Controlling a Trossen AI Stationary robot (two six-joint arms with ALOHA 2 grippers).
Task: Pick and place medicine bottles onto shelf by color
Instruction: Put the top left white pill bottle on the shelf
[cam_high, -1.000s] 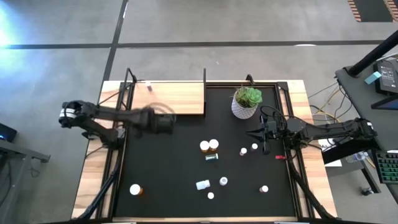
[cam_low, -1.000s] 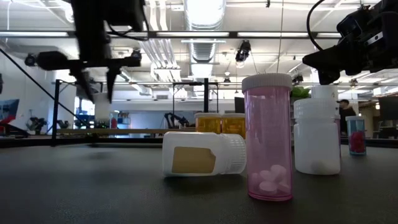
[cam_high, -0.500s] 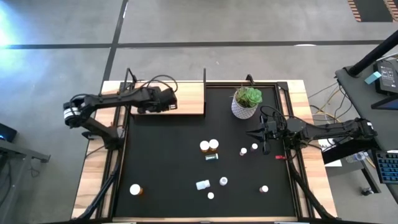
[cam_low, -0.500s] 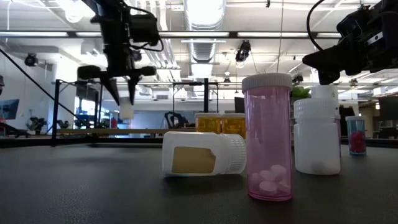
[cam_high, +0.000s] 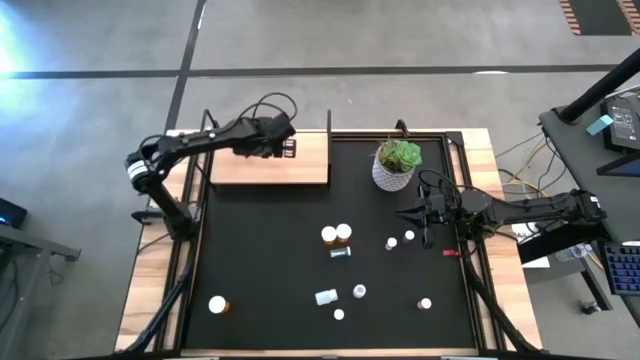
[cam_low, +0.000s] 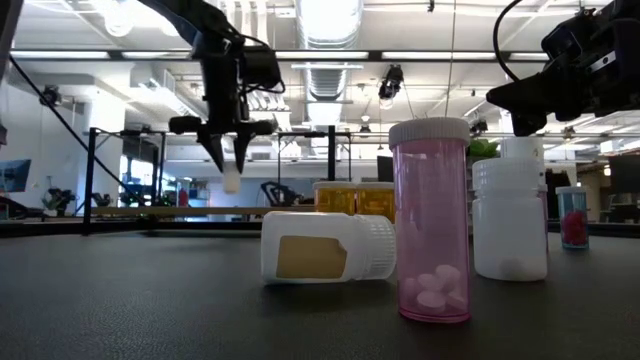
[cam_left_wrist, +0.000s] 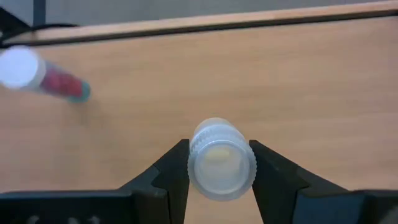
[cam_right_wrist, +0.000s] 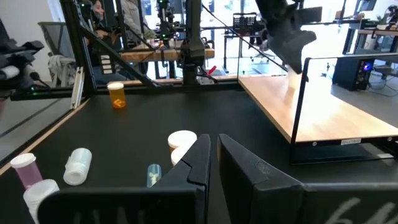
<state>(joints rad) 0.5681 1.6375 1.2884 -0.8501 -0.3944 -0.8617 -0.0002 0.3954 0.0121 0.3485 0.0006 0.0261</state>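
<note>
Left tool (cam_left_wrist: 219, 163): I had it clamped on a white bottle (cam_left_wrist: 221, 167), above the shelf (cam_high: 268, 160).
Placing: I needed to lower straight, clear of the red bottle (cam_left_wrist: 38, 77).
Right tool (cam_high: 424, 226): together, idle.

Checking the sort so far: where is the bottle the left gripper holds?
High view: the left gripper holds the white bottle above the shelf, near its back right post.

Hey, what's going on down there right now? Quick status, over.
Left end effector shut on white bottle, above shelf. Right end effector shut, empty, waiting over mat. One red-filled bottle lying on shelf, off to side.
</note>
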